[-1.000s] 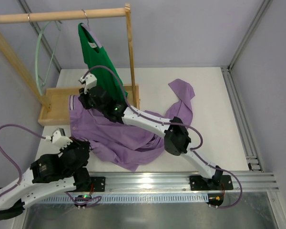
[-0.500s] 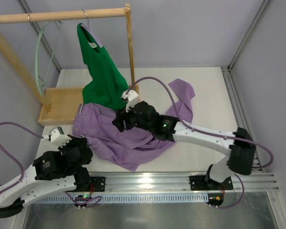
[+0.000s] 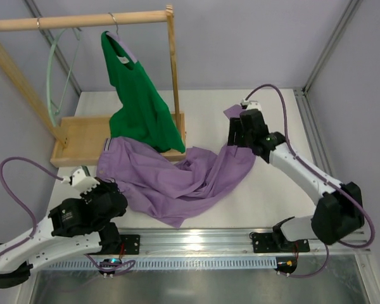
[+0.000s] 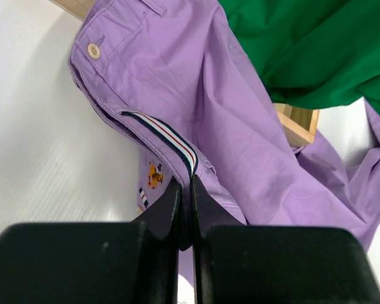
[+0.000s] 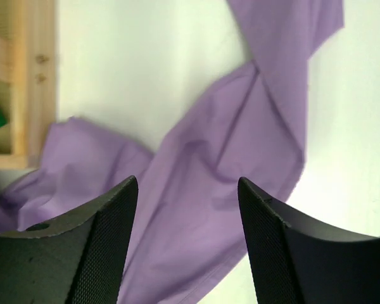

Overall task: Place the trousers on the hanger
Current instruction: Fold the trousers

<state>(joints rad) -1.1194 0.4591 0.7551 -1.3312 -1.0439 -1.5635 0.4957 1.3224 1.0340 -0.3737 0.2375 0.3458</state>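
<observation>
While the green top (image 3: pixel 139 107) is hanging down into the wooden tray (image 3: pixel 76 136), the trousers (image 3: pixel 177 180) are sprawling over the table (image 3: pixel 278 196), with the left fingers (image 4: pixel 168 209) clamping their waistband. The right fingers (image 5: pixel 107 221), earlier at the waistband, are now hovering apart over a leg. The hanger (image 3: pixel 49 76) is dangling from the rail (image 3: pixel 76 21).

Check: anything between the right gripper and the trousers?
Nothing visible. The right gripper hangs open right over the trousers, with only bare fabric showing between its fingers. The green top hangs further left, by the waist end.
</observation>
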